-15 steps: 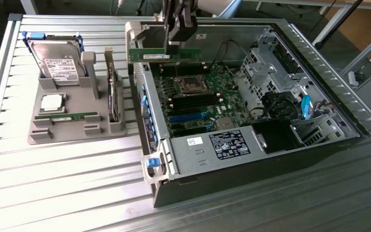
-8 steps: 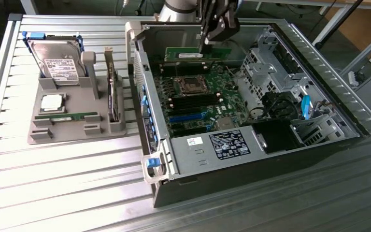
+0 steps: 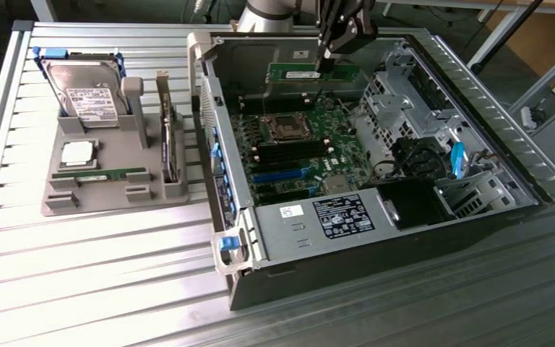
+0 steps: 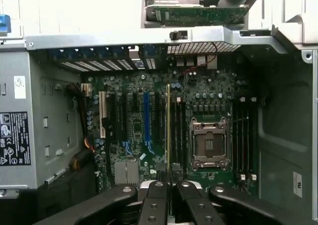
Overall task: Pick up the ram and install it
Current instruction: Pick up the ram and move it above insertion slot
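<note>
Green ram [image 4: 168,125] sits edge-on betw the gripper [image 4: 169,185] fingers, pinched tight, and looks to hang above the mobo [image 4: 134,130] w/o touching it. Pick looks done, seating isn't. The stick is over the black dimm slots [image 4: 180,130] just beside the cpu socket [image 4: 208,143], no slot entered afaict. Room: open air over the board, but the slots are narrow and packed close. Farther out, the case wall [image 4: 124,38] rims the bay. Beyond it is the tray [image 3: 113,199] w/ a second stick [image 3: 99,174], well apart.
</note>
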`<state>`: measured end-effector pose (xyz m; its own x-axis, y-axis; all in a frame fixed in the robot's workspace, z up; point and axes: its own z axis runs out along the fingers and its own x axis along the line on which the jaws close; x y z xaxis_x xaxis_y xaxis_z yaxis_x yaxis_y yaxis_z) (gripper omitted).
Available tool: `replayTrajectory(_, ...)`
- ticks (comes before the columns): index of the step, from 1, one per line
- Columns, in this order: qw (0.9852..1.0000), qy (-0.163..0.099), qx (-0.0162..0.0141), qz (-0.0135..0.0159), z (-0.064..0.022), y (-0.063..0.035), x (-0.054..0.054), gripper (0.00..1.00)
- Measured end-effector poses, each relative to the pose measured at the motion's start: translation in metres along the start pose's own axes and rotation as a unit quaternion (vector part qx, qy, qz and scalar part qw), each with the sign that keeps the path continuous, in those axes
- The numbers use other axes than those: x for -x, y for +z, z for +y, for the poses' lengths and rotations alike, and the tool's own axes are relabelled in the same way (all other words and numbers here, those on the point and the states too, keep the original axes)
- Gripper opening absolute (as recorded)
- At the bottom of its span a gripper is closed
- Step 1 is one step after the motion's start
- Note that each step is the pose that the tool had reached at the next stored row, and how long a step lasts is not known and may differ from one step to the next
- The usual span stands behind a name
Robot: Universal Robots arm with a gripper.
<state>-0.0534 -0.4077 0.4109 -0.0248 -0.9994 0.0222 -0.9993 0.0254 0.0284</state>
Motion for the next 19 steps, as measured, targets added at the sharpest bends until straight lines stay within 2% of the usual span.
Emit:
replayTrajectory(3, 1.0, 0.0, 0.0, 0.0, -0.0029, 0.0012, 0.011, 0.11)
replayTrajectory(8, 1.0, 0.0, 0.0, 0.0, -0.004, 0.0026, 0.012, 0.11)
replayTrajectory(10, 1.0, 0.0, 0.0, 0.0, -0.0041, 0.0078, 0.012, 0.11)
replayTrajectory(14, 1.0, 0.0, 0.0, -0.0002, -0.0048, 0.0299, 0.013, 0.11)
replayTrajectory(15, 1.0, 0.0, 0.0, -0.0002, -0.0048, 0.0327, 0.013, 0.11)
replayTrajectory(17, 1.0, 0.0, 0.0004, -0.0002, -0.0154, 0.0335, 0.013, 0.11)
replayTrajectory(19, 1.0, 0.0, 0.0005, -0.0003, -0.0191, 0.0346, 0.013, 0.11)
